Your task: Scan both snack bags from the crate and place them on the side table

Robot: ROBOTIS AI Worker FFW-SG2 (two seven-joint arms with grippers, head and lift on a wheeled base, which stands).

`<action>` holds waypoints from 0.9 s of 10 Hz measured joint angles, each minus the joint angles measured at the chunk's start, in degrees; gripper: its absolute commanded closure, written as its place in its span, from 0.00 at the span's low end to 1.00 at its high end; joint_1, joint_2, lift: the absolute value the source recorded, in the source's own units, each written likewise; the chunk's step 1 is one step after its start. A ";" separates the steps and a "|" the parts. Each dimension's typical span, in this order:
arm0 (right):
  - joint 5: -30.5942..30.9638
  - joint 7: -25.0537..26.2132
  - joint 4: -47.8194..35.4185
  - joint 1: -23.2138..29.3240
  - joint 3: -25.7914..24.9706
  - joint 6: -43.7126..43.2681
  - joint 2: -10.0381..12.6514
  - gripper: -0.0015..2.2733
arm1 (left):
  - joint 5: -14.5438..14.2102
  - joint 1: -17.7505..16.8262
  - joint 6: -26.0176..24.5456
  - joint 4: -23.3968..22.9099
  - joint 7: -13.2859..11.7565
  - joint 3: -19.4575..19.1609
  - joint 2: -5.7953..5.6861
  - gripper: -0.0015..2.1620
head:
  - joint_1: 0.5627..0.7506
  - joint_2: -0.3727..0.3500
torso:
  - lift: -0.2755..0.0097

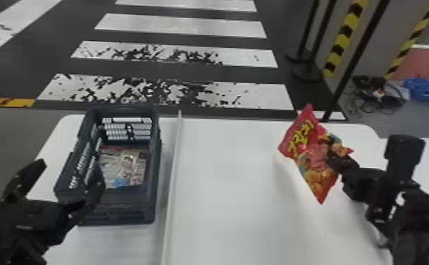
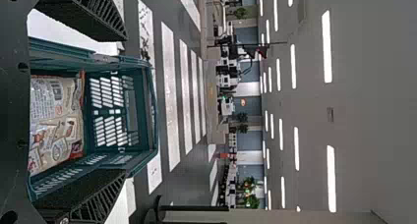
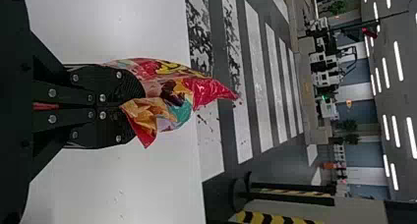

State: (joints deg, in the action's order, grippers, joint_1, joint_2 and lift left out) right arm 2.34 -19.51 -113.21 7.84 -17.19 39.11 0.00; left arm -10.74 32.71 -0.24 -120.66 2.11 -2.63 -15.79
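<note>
My right gripper (image 1: 340,164) is shut on a red snack bag (image 1: 317,155), which hangs tilted over the right part of the white table. In the right wrist view the fingers of the right gripper (image 3: 132,106) pinch the red bag (image 3: 169,89) by its edge. At the crate's near left side, my left gripper (image 1: 60,179) stands open with nothing between its fingertips. The dark crate (image 1: 118,211) holds a second, pale snack bag (image 1: 123,167) lying inside. From the left wrist, the left gripper (image 2: 123,106) frames the crate (image 2: 142,106) and the pale bag (image 2: 56,121).
A raised white strip (image 1: 174,169) runs along the table (image 1: 224,197) just right of the crate. Behind the table are a striped floor and black posts (image 1: 350,67), with cables (image 1: 379,95) on the floor at the right.
</note>
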 measured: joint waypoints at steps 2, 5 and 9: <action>14.19 1.79 -2.21 3.88 6.12 -11.03 0.00 0.99 | -0.42 -0.28 0.61 0.71 -0.10 0.00 -0.06 0.02 | 0.70 0.44 | 0.62; 35.51 2.37 2.45 8.26 12.00 -30.98 0.00 0.99 | -1.11 -0.72 1.32 1.57 -0.18 0.00 -0.30 0.02 | 0.70 0.54 | 0.62; 54.42 -2.30 8.93 10.63 14.50 -38.15 0.00 0.99 | -1.98 -1.33 1.33 2.26 -0.61 0.00 -0.30 0.02 | 0.70 0.61 | 0.62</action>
State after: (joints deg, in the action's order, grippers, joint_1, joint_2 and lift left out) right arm 56.76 -21.81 -104.27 18.47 -2.69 0.96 0.00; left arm -12.72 31.38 1.09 -118.40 1.50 -2.64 -16.09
